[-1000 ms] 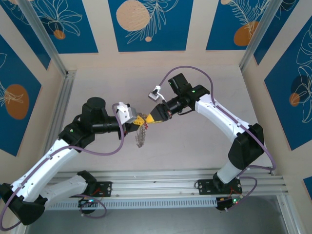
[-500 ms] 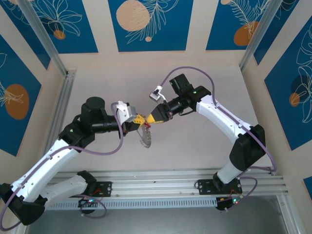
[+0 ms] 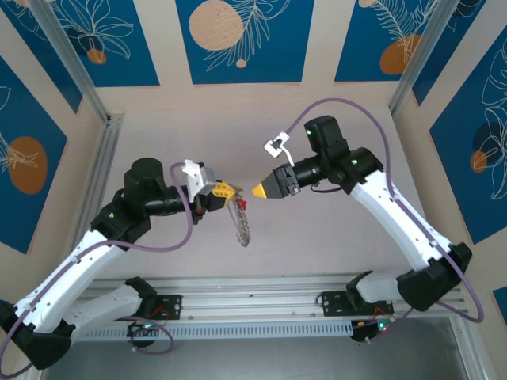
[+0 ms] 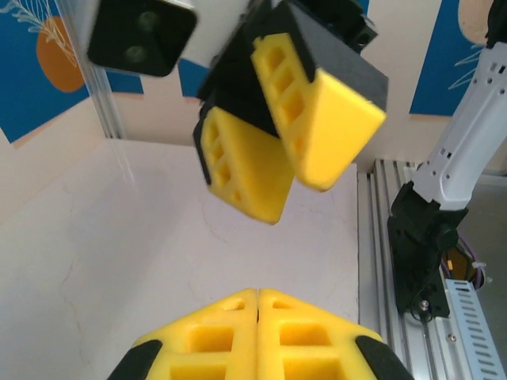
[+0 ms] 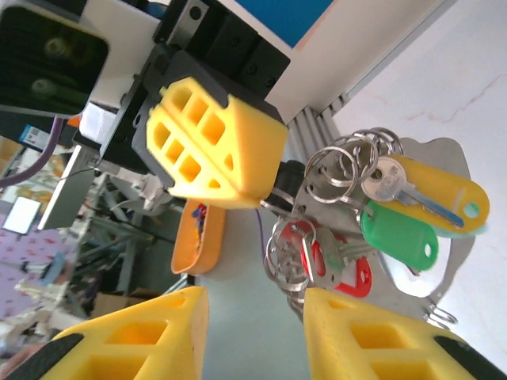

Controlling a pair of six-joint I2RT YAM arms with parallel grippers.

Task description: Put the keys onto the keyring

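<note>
Left fingers (image 3: 224, 190) pinch the keyring (image 3: 240, 223), which dangles below them.

A robotics lab cell, shown by aluminium frame rails (image 3: 269, 305) and printed blue panels (image 3: 244, 39) walling the table (image 3: 333, 237).

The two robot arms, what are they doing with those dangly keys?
The left gripper is pinched shut on the keyring, holding it up so the bunch dangles above the table. The right gripper faces it with jaws open, a little apart and holding nothing. Seen from the right wrist, the red key hangs among the rings, next to a green tag and a yellow tag.
</note>
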